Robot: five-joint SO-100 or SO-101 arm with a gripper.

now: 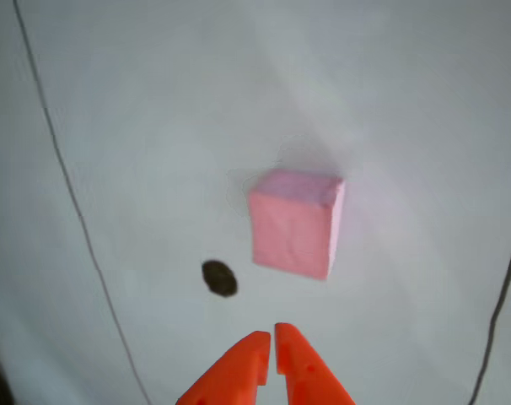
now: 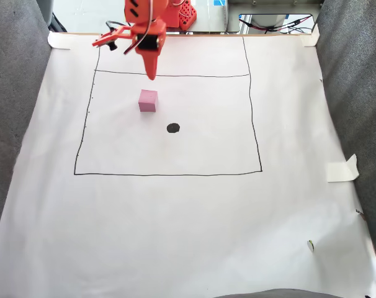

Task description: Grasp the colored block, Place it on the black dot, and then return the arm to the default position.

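In the other view, the end effector point(image 1: 273, 337) is seen at the bottom edge with its orange tips pressed nearly together and nothing between them; just beyond it lies the dot point(image 1: 219, 278), and farther on, to the right, the block point(image 1: 295, 222) is set on white paper, apart from the dot, with nothing in between. In the fixed view, a piece of tape point(image 2: 342, 168) is found at the paper's point(image 2: 175, 236) right edge, then the drawn rectangle point(image 2: 169, 174) enclosing the dot point(image 2: 173, 128) and the block point(image 2: 148, 100), with the end effector point(image 2: 152, 76) held above the rectangle's far line and cables point(image 2: 281, 25) seen at the bench's far end.
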